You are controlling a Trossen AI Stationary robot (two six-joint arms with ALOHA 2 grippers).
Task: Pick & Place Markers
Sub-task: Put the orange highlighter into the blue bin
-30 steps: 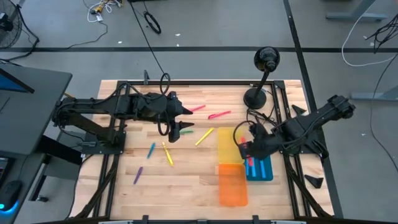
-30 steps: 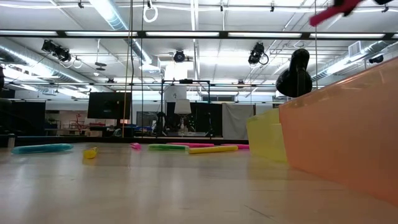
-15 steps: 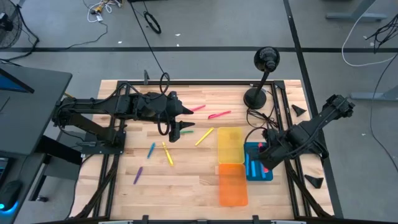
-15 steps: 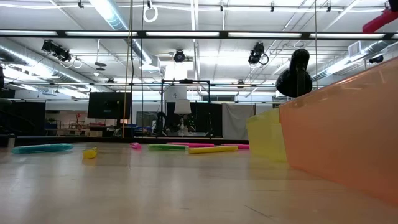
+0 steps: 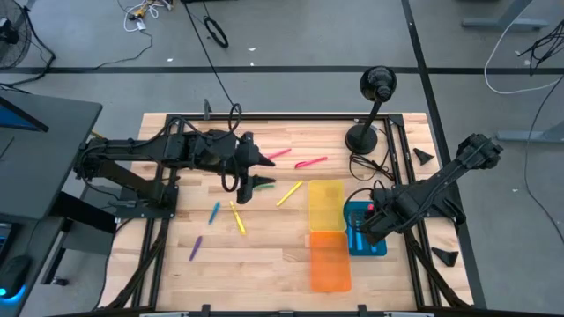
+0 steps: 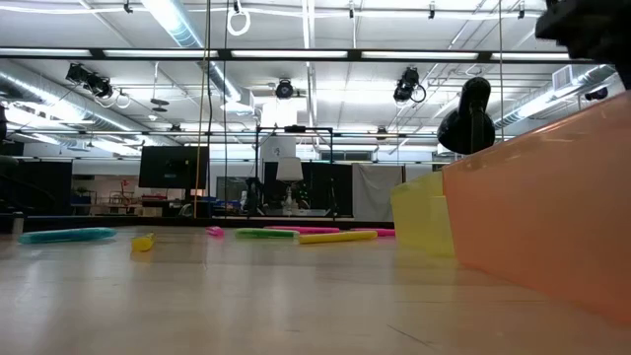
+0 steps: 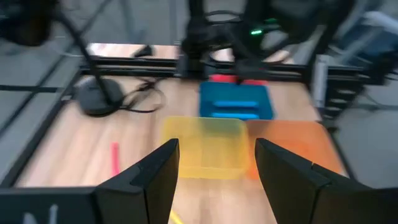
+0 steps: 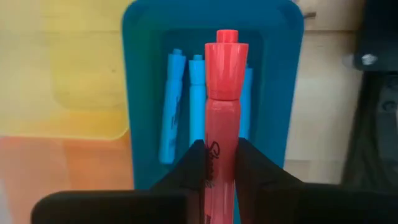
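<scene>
From above, the right gripper (image 5: 368, 222) hangs over the blue tray (image 5: 376, 246), beside the yellow tray (image 5: 325, 207). The left gripper (image 5: 249, 173) waits with fingers apart; loose markers (image 5: 238, 217) lie on the surface (image 5: 264, 264) near them.

From the right wrist, the fingers (image 8: 191, 163) are clamped on a red marker (image 8: 222, 93), with blue markers (image 8: 169, 106) below. It should go lower and line up with them before letting go, so it doesn't bounce out.

Red marker (image 8: 222, 112), blue markers (image 8: 171, 106) in a blue tray (image 8: 146, 74), yellow tray (image 5: 325, 205), orange tray (image 5: 330, 262), pale striped wooden table (image 5: 264, 255)
</scene>
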